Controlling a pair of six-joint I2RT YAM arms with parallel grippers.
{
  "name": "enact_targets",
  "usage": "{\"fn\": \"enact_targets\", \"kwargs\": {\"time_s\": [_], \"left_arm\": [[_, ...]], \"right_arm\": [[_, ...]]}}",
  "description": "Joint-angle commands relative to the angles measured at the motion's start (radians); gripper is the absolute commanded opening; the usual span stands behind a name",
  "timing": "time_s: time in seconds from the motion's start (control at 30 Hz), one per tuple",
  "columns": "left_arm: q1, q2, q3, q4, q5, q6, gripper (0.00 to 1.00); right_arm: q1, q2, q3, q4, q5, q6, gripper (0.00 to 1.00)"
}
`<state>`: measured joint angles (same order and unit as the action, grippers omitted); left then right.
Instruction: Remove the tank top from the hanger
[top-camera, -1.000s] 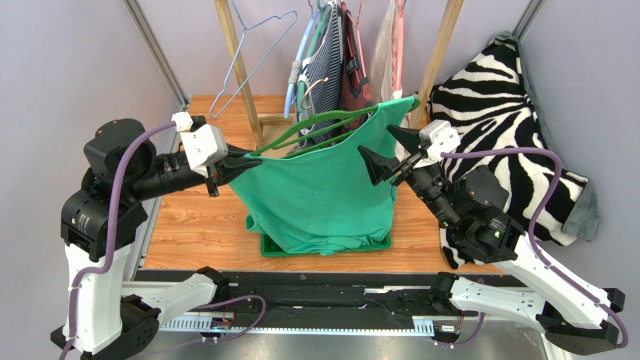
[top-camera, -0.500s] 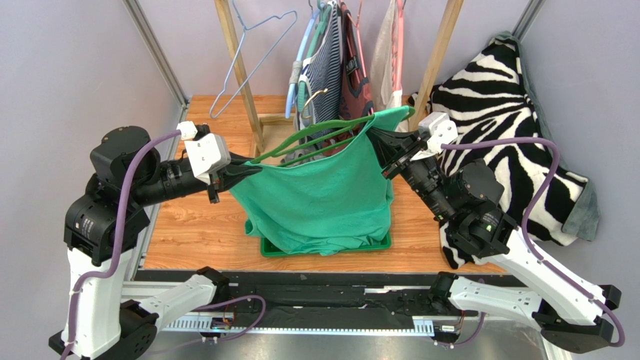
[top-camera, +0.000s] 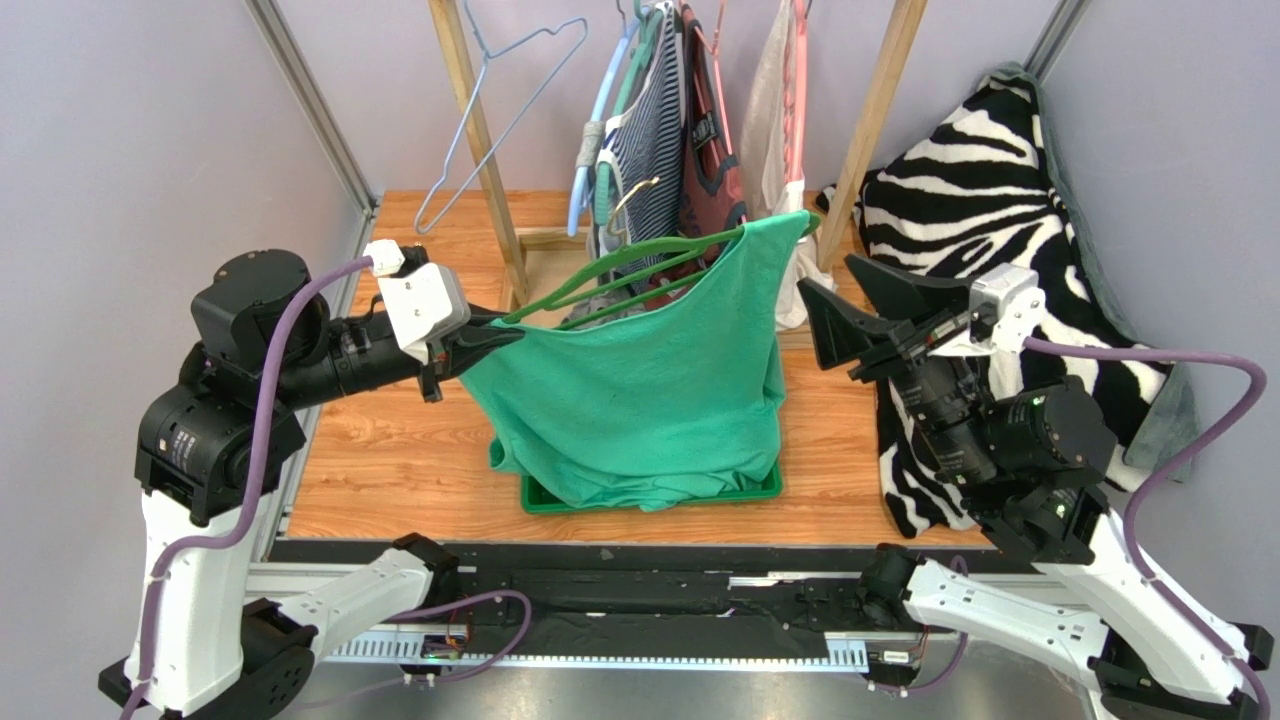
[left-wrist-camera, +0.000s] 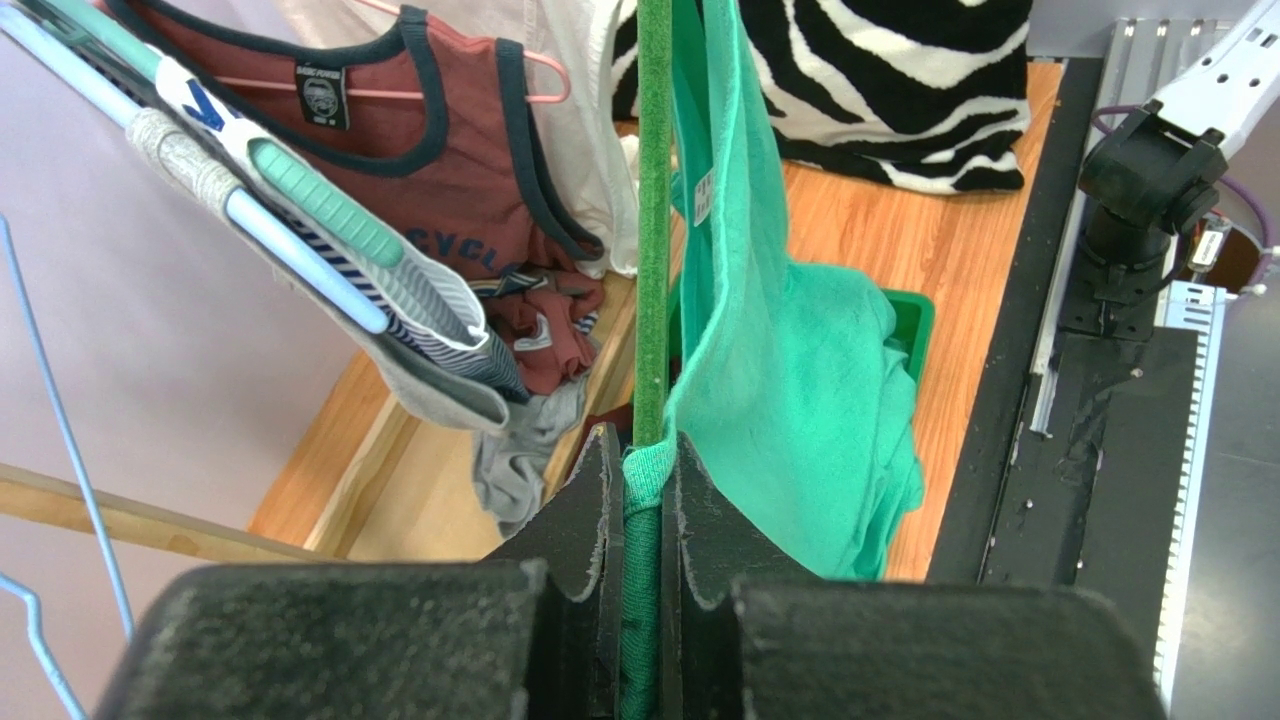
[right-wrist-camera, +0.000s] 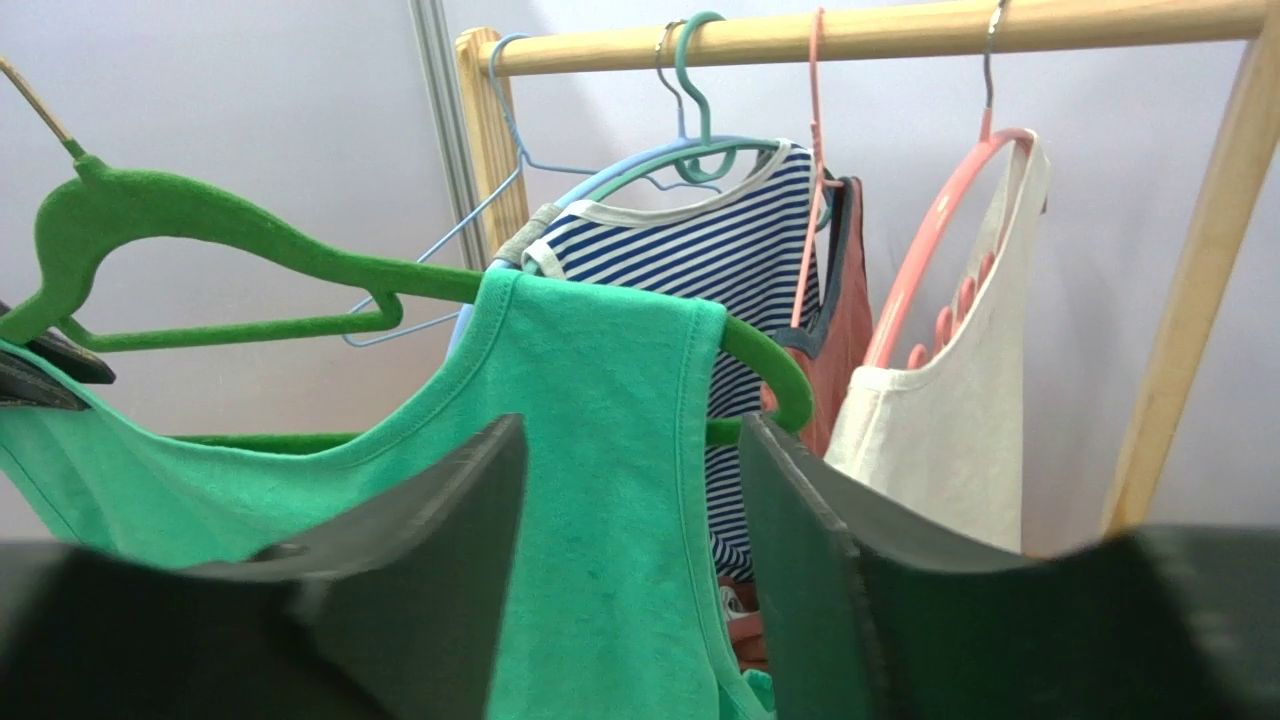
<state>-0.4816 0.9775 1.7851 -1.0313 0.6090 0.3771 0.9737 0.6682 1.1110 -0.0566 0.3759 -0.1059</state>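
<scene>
Zebra blanket (top-camera: 977, 165) right; striped top (top-camera: 654, 120), maroon top (top-camera: 709, 150) on rack (top-camera: 478, 135); green tray (top-camera: 535, 495).

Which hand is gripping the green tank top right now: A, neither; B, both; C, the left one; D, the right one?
C: the left hand is clamped on the tank top at the end of the hanger, while the right hand stands open, clear of it.

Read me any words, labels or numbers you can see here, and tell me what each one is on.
"CYCL": print on the maroon top; the rest is hidden by folds.
Black neck label on the maroon top: too small to read.
White tag on the green tank top: too small to read.
</scene>
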Motion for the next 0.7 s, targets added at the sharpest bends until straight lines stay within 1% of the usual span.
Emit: {"fn": "enact_targets", "kwargs": {"time_s": [0.0,0.1,0.23,0.53,0.63,0.67], "left_arm": [[0.005,-0.002,0.040,0.042,0.028,0.017,0.00],[0.005,0.000,0.046,0.042,0.041,0.006,0.00],[0.005,-0.003,0.050,0.042,0.049,-0.001,0.00],[0.006,-0.011,0.046,0.036,0.057,0.000,0.00],[0.006,-0.013,0.045,0.033,0.060,0.003,0.00],[0.006,-0.013,0.046,0.033,0.061,0.002,0.00]], "right_arm": [[-0.004,-0.010,-0.028,-0.035,0.009,0.026,0.71],[-0.007,0.008,-0.022,-0.028,-0.003,0.035,0.74],[-0.020,0.060,0.007,-0.020,-0.035,0.044,0.75],[-0.090,0.148,0.072,0.017,-0.133,0.092,0.69],[-0.104,0.165,0.082,0.015,-0.156,0.100,0.65],[-0.104,0.177,0.085,0.018,-0.163,0.100,0.62]]}}
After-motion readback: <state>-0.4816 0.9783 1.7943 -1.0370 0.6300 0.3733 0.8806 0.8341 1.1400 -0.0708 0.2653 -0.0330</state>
